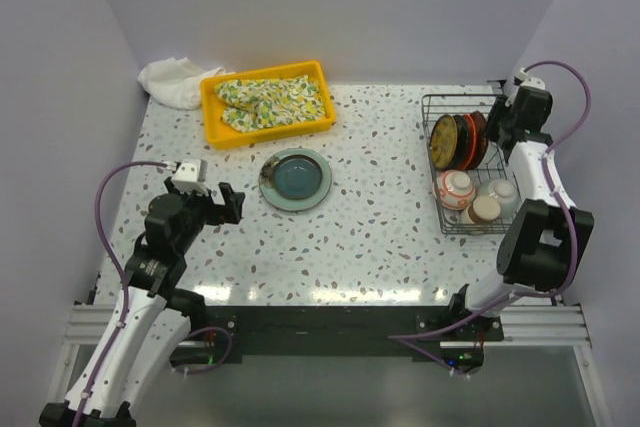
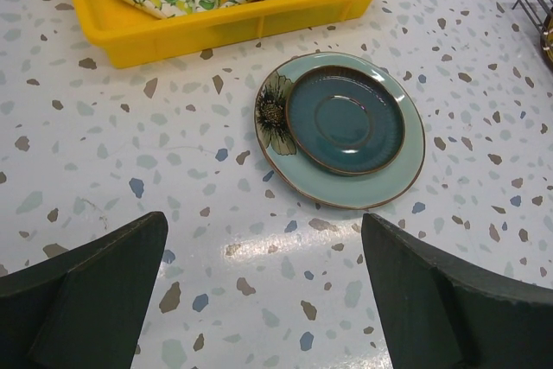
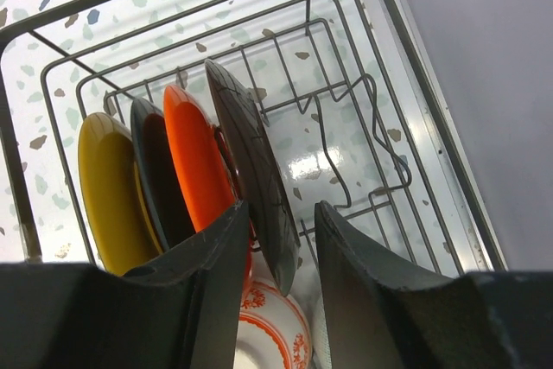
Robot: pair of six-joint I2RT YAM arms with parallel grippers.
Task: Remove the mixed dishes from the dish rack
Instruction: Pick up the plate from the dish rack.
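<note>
light: bright, even, overhead | glare: table (image 1: 330, 292) near edge | fingers (image 3: 371, 300) soft

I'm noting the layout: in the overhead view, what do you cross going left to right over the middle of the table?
First the left gripper → pale green-blue plate → dish rack.

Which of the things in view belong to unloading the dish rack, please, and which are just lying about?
Part of the job: dish rack, upright plates, red-patterned bowl, celadon bowl, tan cup, pale green-blue plate.
Lying about: yellow tray, floral cloth, white towel.
</note>
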